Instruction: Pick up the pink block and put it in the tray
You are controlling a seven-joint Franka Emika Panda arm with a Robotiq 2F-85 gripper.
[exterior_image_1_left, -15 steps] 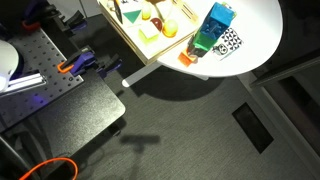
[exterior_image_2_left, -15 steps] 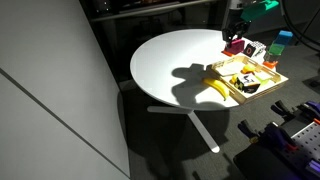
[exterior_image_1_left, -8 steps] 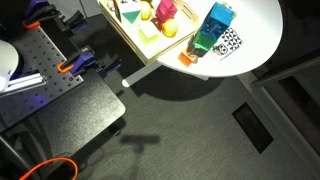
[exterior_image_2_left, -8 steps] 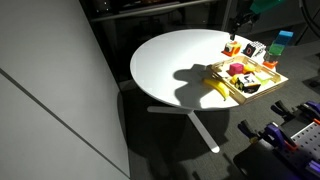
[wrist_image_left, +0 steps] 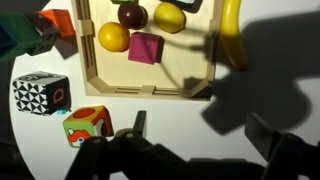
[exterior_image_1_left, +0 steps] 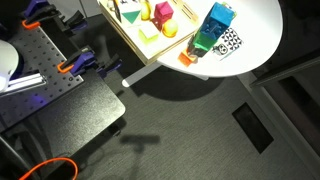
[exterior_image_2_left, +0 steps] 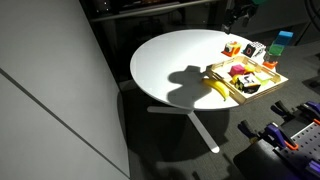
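The pink block (wrist_image_left: 146,47) lies inside the light wooden tray (wrist_image_left: 150,92), beside a yellow ball (wrist_image_left: 113,37), and nothing holds it. It shows in both exterior views (exterior_image_1_left: 165,12) (exterior_image_2_left: 237,70), resting in the tray (exterior_image_1_left: 126,46) (exterior_image_2_left: 262,89). My gripper (wrist_image_left: 205,130) hangs well above the table, off the tray's near rim. It is open and empty, with one finger (wrist_image_left: 139,122) at the left and the other dark and blurred at the right. In an exterior view the gripper (exterior_image_2_left: 242,9) is at the top edge, high over the tray.
A banana (wrist_image_left: 232,30) lies just outside the tray. A dark red piece (wrist_image_left: 131,15) and a yellow fruit (wrist_image_left: 169,16) share the tray. On the round white table (exterior_image_2_left: 170,60) beside the tray stand a checkered cube (wrist_image_left: 40,92), an orange-green cube (wrist_image_left: 87,124) and a blue-green block (exterior_image_1_left: 213,28).
The gripper opened and let the pink block go in the tray. It then rose away from the tray towards the top of the exterior view.
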